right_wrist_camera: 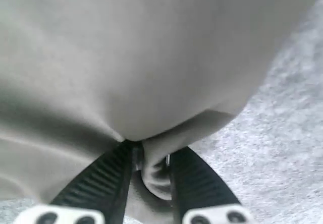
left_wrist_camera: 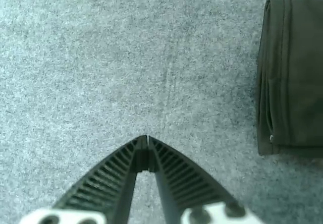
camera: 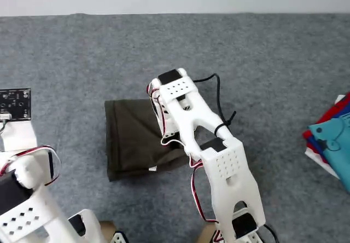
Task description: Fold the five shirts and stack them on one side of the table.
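A dark olive shirt lies folded into a rough rectangle in the middle of the grey carpeted table. One arm stretches from the front edge over the shirt's right side. In the right wrist view my right gripper is shut on a bunched fold of the shirt, which spreads out beyond the fingers. My left gripper is shut with nothing in it, hovering over bare carpet; the shirt's folded edge lies off to one side of it, apart.
A pile of shirts in red, white and teal lies at the right edge of the table. The other arm's white base sits at the front left corner, with a small circuit board beside it.
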